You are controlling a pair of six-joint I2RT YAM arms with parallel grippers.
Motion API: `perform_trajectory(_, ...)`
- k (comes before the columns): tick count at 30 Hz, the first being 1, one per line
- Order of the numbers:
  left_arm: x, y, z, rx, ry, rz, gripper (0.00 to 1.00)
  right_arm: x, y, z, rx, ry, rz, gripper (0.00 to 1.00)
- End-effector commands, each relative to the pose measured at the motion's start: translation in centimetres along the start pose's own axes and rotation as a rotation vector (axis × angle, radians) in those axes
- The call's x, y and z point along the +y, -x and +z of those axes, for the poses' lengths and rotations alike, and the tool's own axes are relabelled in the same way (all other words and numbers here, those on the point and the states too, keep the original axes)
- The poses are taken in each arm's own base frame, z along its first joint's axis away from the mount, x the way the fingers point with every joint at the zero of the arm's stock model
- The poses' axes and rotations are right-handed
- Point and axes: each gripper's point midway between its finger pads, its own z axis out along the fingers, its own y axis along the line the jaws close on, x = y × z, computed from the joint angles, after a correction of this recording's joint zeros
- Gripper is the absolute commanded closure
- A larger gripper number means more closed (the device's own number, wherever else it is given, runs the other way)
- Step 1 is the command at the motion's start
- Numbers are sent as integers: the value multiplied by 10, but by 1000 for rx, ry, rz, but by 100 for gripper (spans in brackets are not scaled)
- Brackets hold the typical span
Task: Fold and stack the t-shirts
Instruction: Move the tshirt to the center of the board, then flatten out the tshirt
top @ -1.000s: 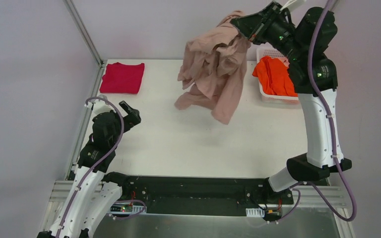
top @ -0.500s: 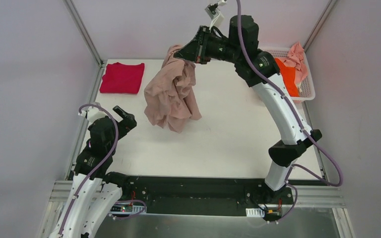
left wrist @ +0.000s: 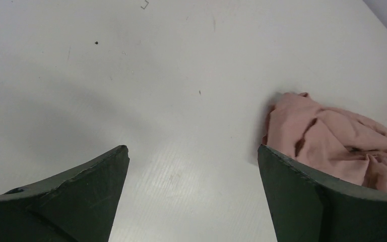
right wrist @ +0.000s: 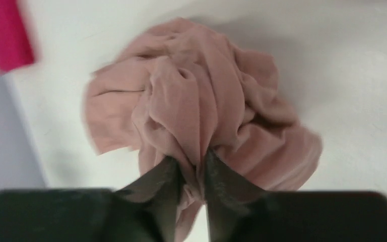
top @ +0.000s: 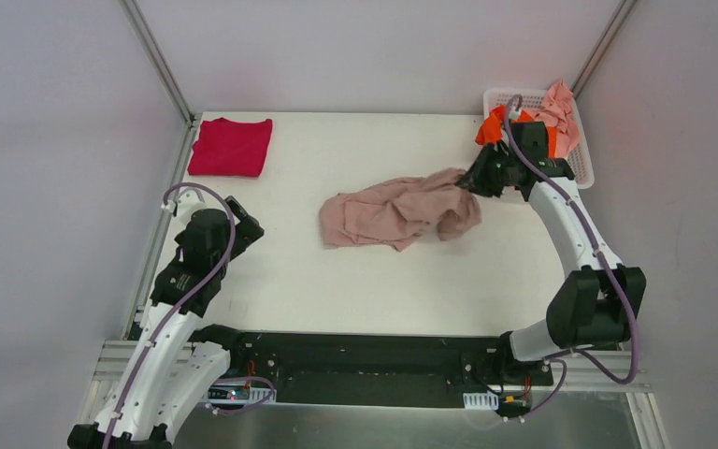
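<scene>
The dusty-pink beige t-shirt (top: 400, 210) lies crumpled on the middle of the table. My right gripper (top: 468, 180) is shut on its right end, a fold of cloth pinched between the fingers (right wrist: 191, 161). The shirt fills the right wrist view (right wrist: 196, 106) and shows at the right in the left wrist view (left wrist: 332, 146). A folded crimson-magenta t-shirt (top: 231, 147) lies flat at the far left corner. An orange t-shirt (top: 493, 123) and a pale pink t-shirt (top: 559, 112) sit in the basket. My left gripper (top: 243, 224) is open and empty at the left, its jaws wide apart above bare table (left wrist: 191, 156).
A white lattice basket (top: 581, 168) stands at the far right corner, just behind my right wrist. Metal frame posts (top: 159, 65) rise at the back corners. The table's left edge (top: 164, 215) runs beside my left arm.
My right gripper swung from high at the back down to the table and to the right, laying the beige shirt out on the surface. The left arm barely moved.
</scene>
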Motion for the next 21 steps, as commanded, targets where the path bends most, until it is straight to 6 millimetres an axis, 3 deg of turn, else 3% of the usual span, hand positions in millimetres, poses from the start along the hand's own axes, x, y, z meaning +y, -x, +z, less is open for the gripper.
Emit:
perform_trajectory(1,-7,2,5,31,15,-7,0,-101,3,-10,-70,-449,-13,66)
perform_trajectory(2,-8,-1,8,46,18,-5,0,-108,5,-12,-75,-502,-11,44)
perform_trajectory(3,-9,-4,10,60,20,-3,0,-107,6,-13,-79,-509,-11,7)
perform_trajectory(4,-10,-5,12,70,25,-1,0,-101,6,-12,-81,-496,-8,1)
perform_trajectory(8,-11,-18,19,129,32,19,0,-61,-9,-6,-122,-482,-149,0)
perform_trajectory(10,-13,-26,23,163,23,26,0,-35,-25,7,-130,-437,-224,1)
perform_trajectory(15,-36,-50,34,268,-77,36,0,32,-83,65,-60,-235,-322,1)
perform_trajectory(18,-42,-58,40,314,-98,43,0,58,-103,103,-30,-218,-371,1)
perform_trajectory(21,-43,-67,44,348,-93,47,0,69,-114,139,-24,-258,-387,0)
